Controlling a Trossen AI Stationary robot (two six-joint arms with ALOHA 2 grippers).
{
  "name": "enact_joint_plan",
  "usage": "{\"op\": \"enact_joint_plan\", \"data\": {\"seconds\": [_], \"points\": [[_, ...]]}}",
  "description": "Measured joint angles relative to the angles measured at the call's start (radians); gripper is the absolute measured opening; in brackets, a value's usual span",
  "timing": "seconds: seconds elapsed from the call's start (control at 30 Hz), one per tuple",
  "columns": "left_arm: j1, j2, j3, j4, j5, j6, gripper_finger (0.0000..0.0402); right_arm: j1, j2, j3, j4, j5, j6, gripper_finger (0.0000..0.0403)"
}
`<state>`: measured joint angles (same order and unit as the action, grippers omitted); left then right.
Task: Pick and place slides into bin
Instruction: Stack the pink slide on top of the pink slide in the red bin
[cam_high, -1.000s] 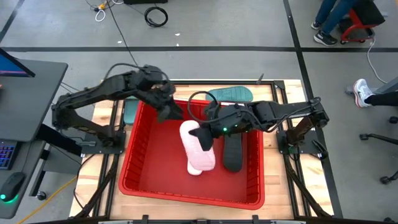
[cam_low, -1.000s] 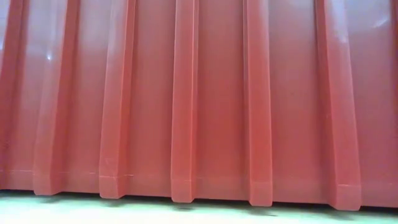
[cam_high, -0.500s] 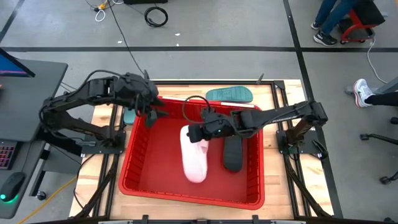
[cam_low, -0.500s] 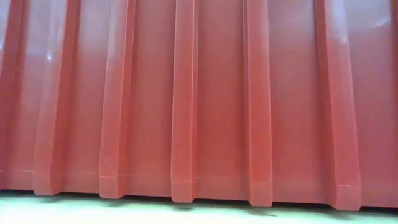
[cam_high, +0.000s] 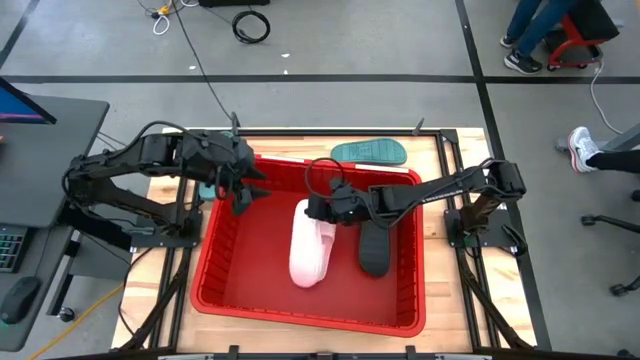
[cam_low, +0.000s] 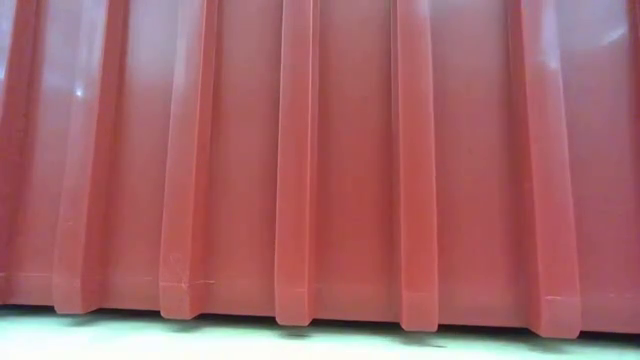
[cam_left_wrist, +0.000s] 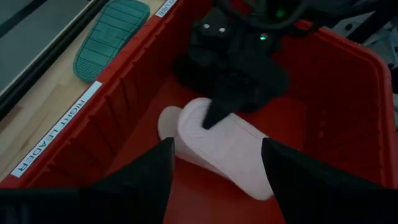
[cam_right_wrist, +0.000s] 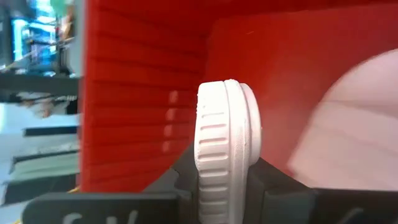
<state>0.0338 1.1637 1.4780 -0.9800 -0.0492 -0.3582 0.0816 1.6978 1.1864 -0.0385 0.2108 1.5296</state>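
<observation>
High view, bin (cam_high: 215, 255): I see the red tub centred on the table, holding three slides.
White slides (cam_high: 310, 250): inside the bin, left of the black slide (cam_high: 374, 245).
Right gripper (cam_high: 318, 208): over the bin's far part, fingers clamped on one white slide's end.
Left gripper (cam_high: 243, 197): at the bin's far-left rim, fingers spread, nothing between them.
Teal slide (cam_high: 369, 151): sole up on the table beyond the bin.
</observation>
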Motion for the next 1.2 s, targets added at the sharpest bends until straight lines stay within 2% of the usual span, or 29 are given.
{"op": "enact_joint_plan", "data": {"seconds": [0.4, 0.77, 0.93, 1.2], "points": [[0.0, 0.057, -0.001, -0.031, -0.001, -0.024, 0.0251, -0.059, 0.003, -0.073, 0.004, -0.063, 0.014, 0.0066], [0.0, 0.101, 0.0, -0.021, -0.007, -0.04, 0.0262, -0.095, 0.023, -0.077, -0.016, -0.057, -0.115, 0.0088], [0.0, 0.1, -0.001, -0.022, -0.01, -0.042, 0.0268, -0.095, 0.023, -0.077, -0.075, -0.016, -0.192, 0.0131], [0.0, 0.1, -0.001, -0.024, -0.031, -0.051, 0.0268, -0.099, 0.023, -0.077, -0.083, 0.024, -0.437, 0.0243]]}}
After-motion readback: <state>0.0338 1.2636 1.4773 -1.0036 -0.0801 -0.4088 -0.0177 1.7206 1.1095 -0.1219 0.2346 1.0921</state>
